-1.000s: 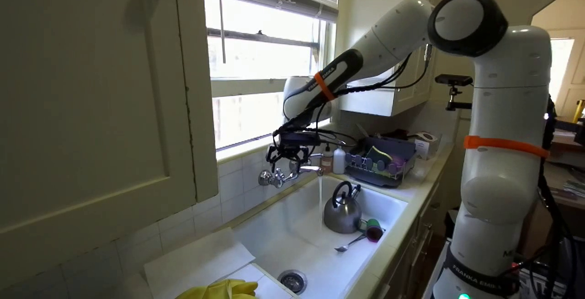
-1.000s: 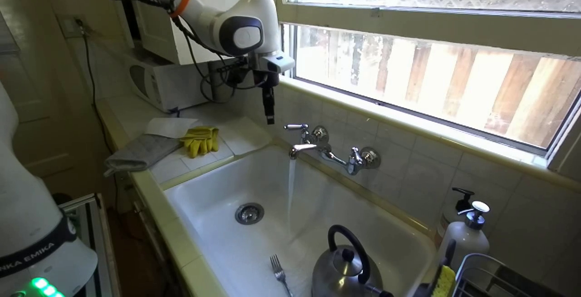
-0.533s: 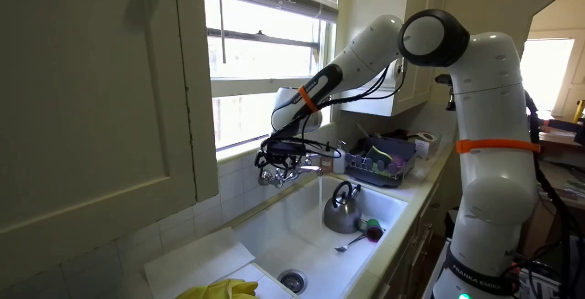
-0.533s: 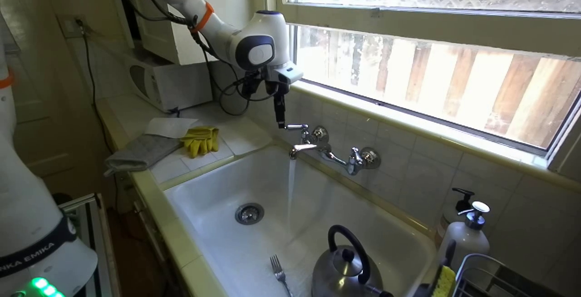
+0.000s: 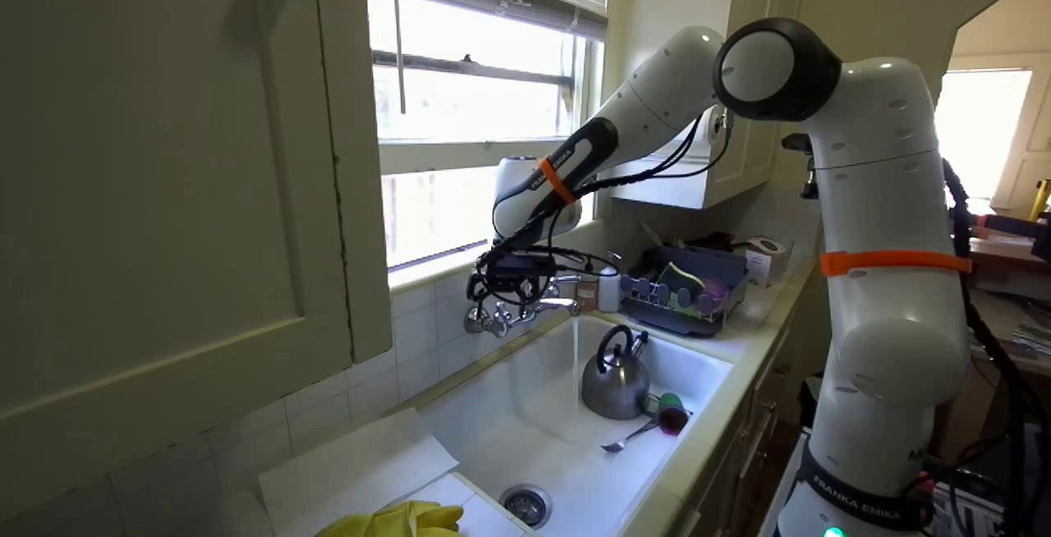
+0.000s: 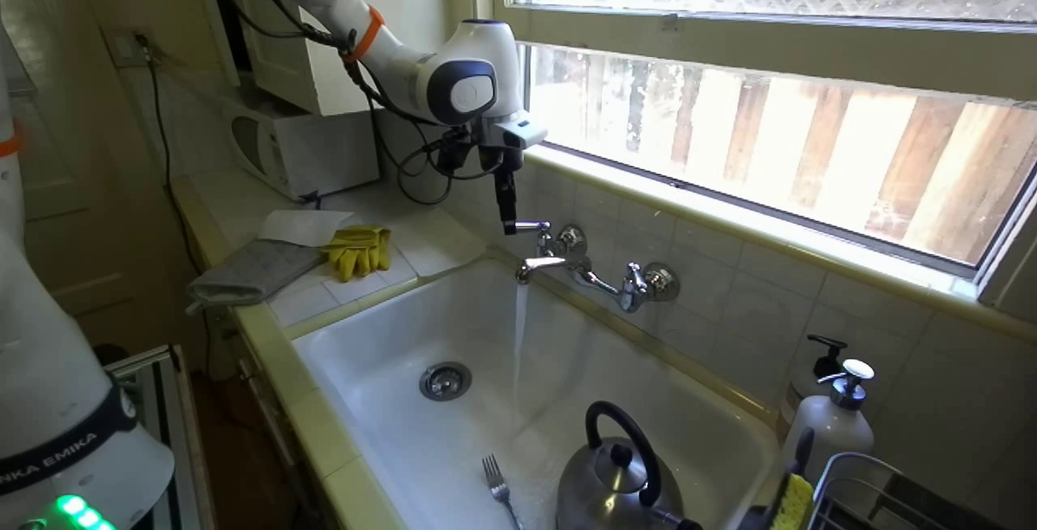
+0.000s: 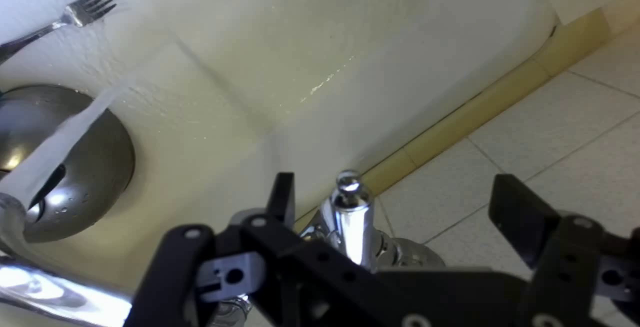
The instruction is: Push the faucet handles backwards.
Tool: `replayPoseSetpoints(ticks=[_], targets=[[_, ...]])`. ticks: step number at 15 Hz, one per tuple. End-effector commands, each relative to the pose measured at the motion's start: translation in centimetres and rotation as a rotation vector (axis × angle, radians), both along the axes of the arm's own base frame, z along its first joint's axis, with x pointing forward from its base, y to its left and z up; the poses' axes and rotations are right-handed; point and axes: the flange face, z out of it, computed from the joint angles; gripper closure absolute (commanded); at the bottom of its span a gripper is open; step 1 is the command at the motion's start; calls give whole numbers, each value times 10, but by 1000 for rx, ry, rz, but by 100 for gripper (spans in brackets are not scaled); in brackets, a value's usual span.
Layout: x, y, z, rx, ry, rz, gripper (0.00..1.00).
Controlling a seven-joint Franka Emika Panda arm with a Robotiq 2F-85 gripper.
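The arm (image 5: pixel 891 184) came down and in toward the tiled wall (image 6: pixel 721 295) over the last second, with only a slight shift in the last half of it — so the reach looked about done and the push probably hadn't started. The sink (image 6: pixel 672 392) lay below, with the kettle (image 6: pixel 595 489) at its near end in an exterior view, well apart from the action. The gripper (image 7: pixel 397 194) had dropped from above the faucet (image 6: pixel 579 268) to about its height; the jaws stood spread wide, nothing clamped. The water stream (image 6: pixel 519 335) kept running from the spout (image 6: pixel 541 263) into the sink, and nothing on the faucet showed any turn, which fit a push not begun. The far-left handle (image 6: pixel 532 226) in an exterior view stood, in the wrist view, between the fingers (image 7: pixel 282 197), closer to the left one, with a gap showing on each side. In an exterior view a finger overlapped the outer end of that handle — touching or not, couldn't tell. The near-right handle (image 6: pixel 633 291), across the spout, was well apart from the gripper, so presumably still to do. Next move likely called for driving the straddled handle back toward the tiled wall, without letting it slip out past its slim rounded end.
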Motion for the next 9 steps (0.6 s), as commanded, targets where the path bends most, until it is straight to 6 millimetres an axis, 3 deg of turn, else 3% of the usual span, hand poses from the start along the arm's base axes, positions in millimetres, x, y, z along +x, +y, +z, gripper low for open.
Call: replayPoseSetpoints(ticks=[1,3,9], targets=[[0,-2,-4,-27,25,3,0],[1,-1,-4,-30,20,10,26],[2,-6,-8,-61,23,30,72]])
